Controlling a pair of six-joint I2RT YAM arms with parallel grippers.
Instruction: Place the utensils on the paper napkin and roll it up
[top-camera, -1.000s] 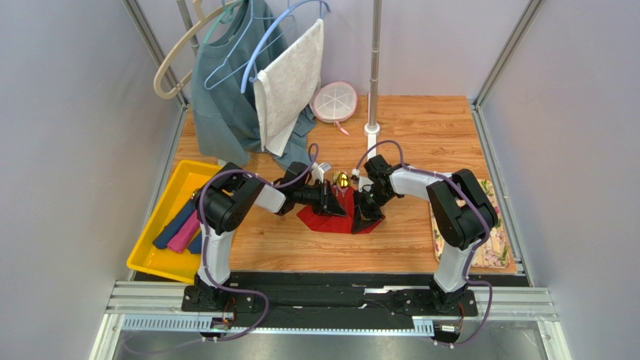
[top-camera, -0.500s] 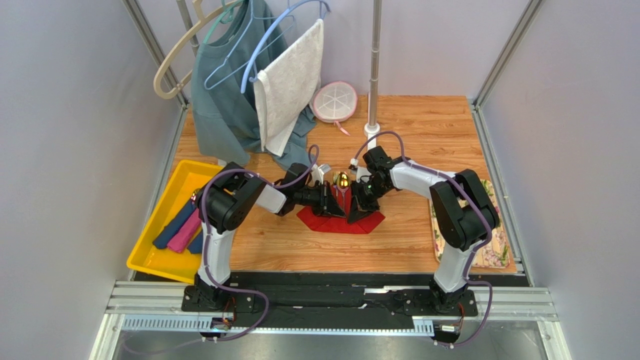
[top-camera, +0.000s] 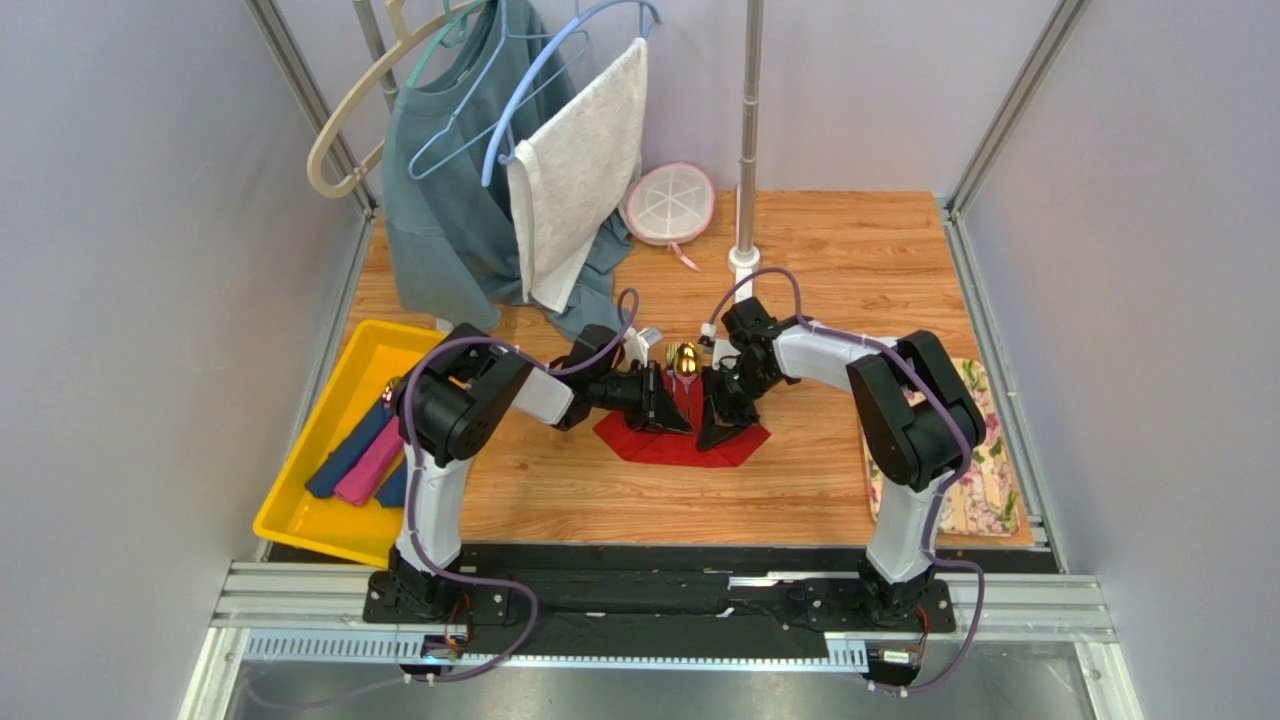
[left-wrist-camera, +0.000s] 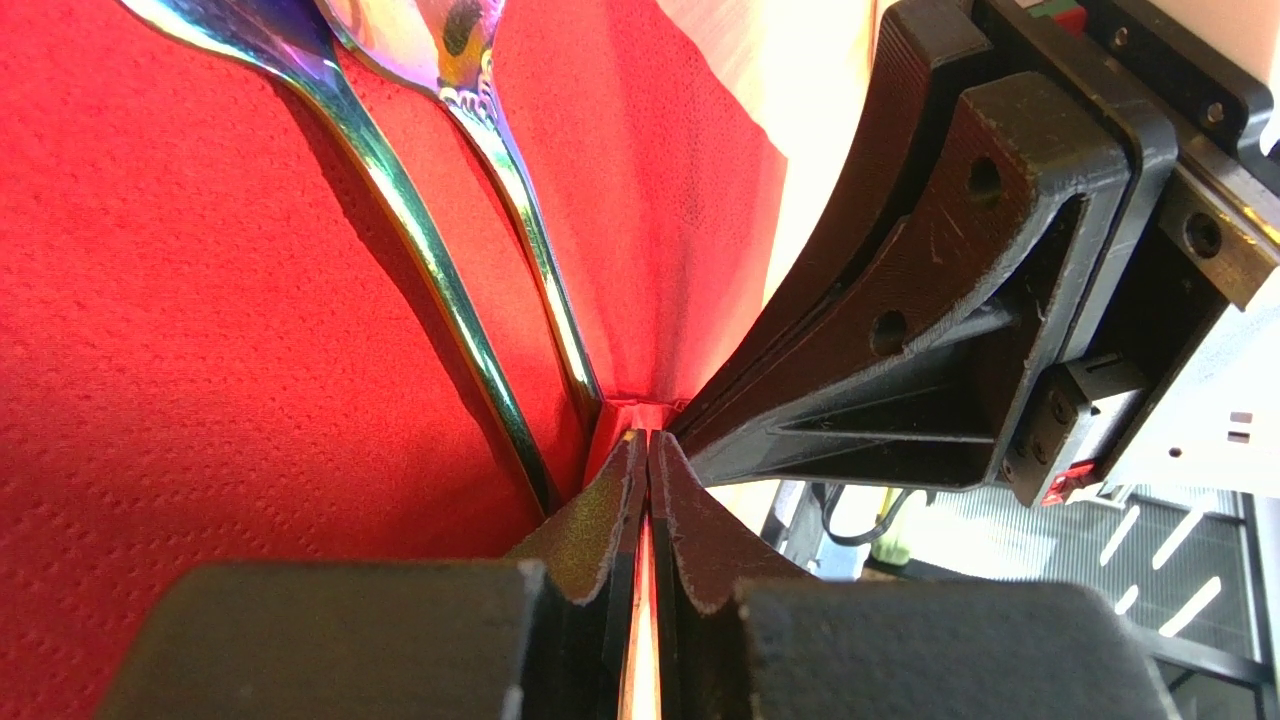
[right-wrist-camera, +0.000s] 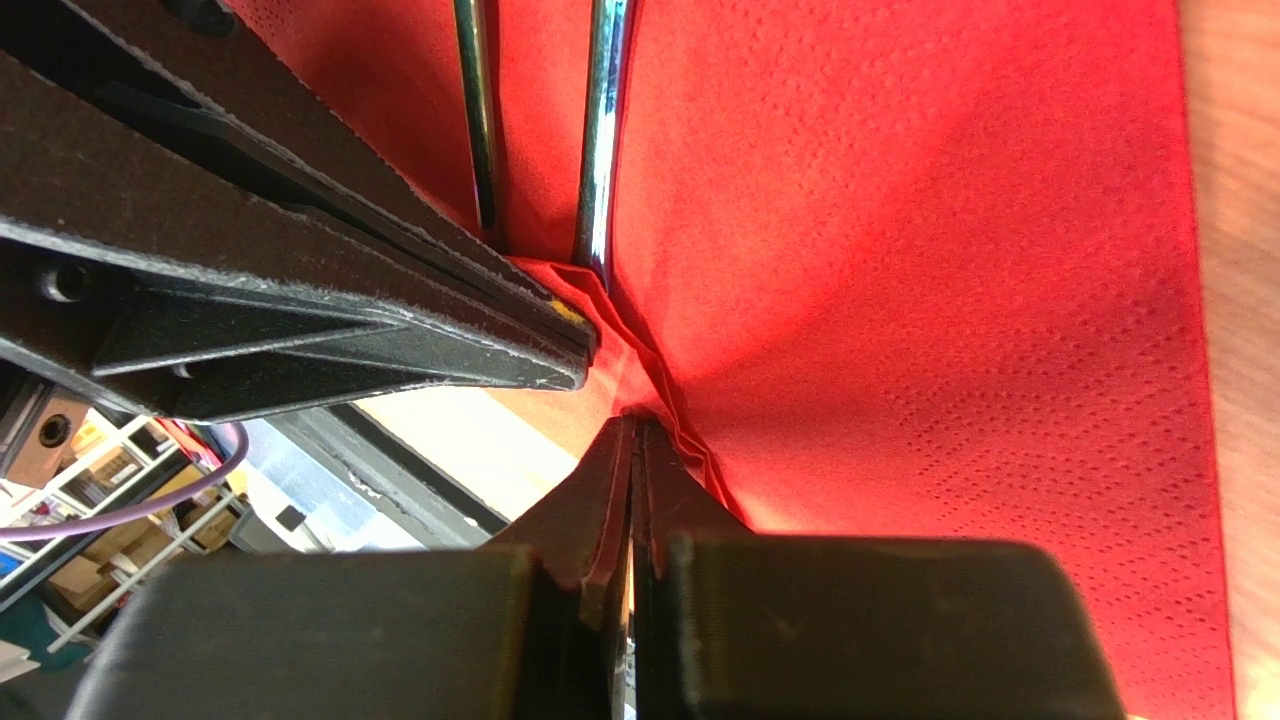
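Rightward of the left gripper (top-camera: 661, 402), the right gripper (top-camera: 718, 410) has drawn in closer than a second ago, its forearm swung inward; the left one has scarcely shifted. The utensils (left-wrist-camera: 428, 285), two slim shiny handles side by side, lie on the paper napkin (left-wrist-camera: 181, 390) and run away from just ahead of the left gripper's (left-wrist-camera: 646, 443) tips; from the right wrist the same handles (right-wrist-camera: 601, 135) lead straight ahead of the right gripper (right-wrist-camera: 631, 428); from above, a gold spoon head (top-camera: 684, 360) shows between the two grippers, on their far side. Both pairs of fingers are pressed together, the left pinching and the right only touching an edge of the red sheet, whose creases (right-wrist-camera: 932, 300) fan out from the pinch; the two fingertips nearly meet. The napkin's near part (top-camera: 669, 446) lies on the wooden table (top-camera: 842, 255) below both grippers; well to the left gripper's left sits a yellow tray (top-camera: 308, 533) holding fabric rolls (top-camera: 361, 458); well to the right gripper's right lies a floral cloth (top-camera: 984, 488).
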